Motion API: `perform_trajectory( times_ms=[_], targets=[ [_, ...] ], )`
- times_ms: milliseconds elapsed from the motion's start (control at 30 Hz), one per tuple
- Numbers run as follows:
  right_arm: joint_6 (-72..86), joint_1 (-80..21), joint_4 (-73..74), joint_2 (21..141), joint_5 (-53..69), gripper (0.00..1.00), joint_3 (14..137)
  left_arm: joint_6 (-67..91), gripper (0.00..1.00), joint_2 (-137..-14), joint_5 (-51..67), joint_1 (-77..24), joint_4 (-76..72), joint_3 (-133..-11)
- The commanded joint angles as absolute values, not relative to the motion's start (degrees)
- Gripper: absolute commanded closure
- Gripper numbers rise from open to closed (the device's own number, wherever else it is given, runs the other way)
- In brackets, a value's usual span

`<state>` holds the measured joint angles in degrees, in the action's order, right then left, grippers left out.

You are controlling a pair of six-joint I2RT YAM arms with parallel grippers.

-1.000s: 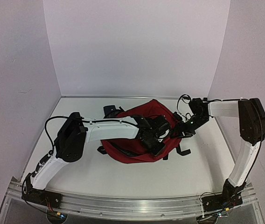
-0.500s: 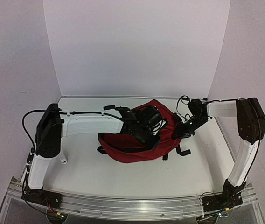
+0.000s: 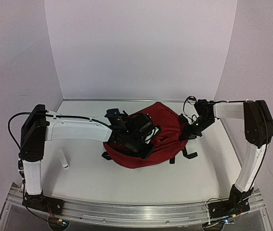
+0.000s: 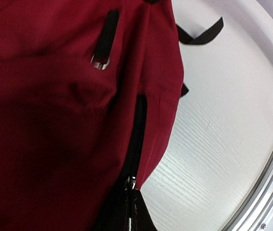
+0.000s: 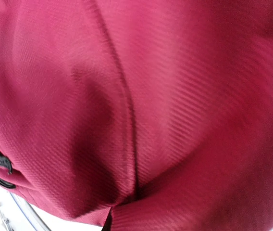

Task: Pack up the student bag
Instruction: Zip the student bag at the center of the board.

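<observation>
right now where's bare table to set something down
Bare: near strip between bag and rail; far-left corner by back wall. Crowded: left hand and right hand at the bag, straps at its right, white tube at left.

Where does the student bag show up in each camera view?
Top external: student bag mid-frame, on the table.
Left wrist: fills the left two-thirds.
Right wrist: fills almost the whole picture.
Shared landmark: the white table, right of it in left wrist, bottom-left sliver in right wrist.
</observation>
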<state>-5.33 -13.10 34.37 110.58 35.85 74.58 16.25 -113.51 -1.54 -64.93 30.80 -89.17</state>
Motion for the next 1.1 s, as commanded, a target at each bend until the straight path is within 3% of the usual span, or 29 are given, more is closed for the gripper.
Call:
perform_trajectory(
  times_ms=[0, 267, 333, 400, 500, 667, 1067],
  targets=[
    [-7.4, -8.6, 32.4, 112.3, 28.8, 1.00, 80.4, 18.4, 1.00, -106.5, -0.6, -65.1, 30.7, -86.8],
    [-6.4, -7.5, 33.6, 115.0, 31.3, 0.97, 90.7, 18.3, 1.00, -105.1, 2.5, -65.0, 27.9, -87.4],
    [-8.3, -7.4, 37.6, 113.9, 36.3, 0.75, 92.2, 18.5, 1.00, -105.9, 2.1, -65.0, 26.4, -88.3],
    [-10.0, -7.4, 39.7, 109.6, 41.2, 0.44, 90.8, 19.0, 1.00, -107.3, 1.6, -65.0, 25.9, -90.0],
    [-12.1, -7.5, 41.1, 101.9, 45.7, 0.26, 85.3, 20.1, 1.00, -109.3, 2.4, -64.4, 24.4, -91.9],
    [-17.4, -11.4, 46.8, 94.8, 48.2, 0.17, 78.8, 23.3, 1.00, -110.5, 4.4, -62.9, 21.0, -91.7],
    [-32.0, -24.9, 33.4, 88.2, 42.3, 0.19, 67.4, 28.0, 1.00, -108.9, 10.2, -60.3, 14.3, -85.4]
  ],
)
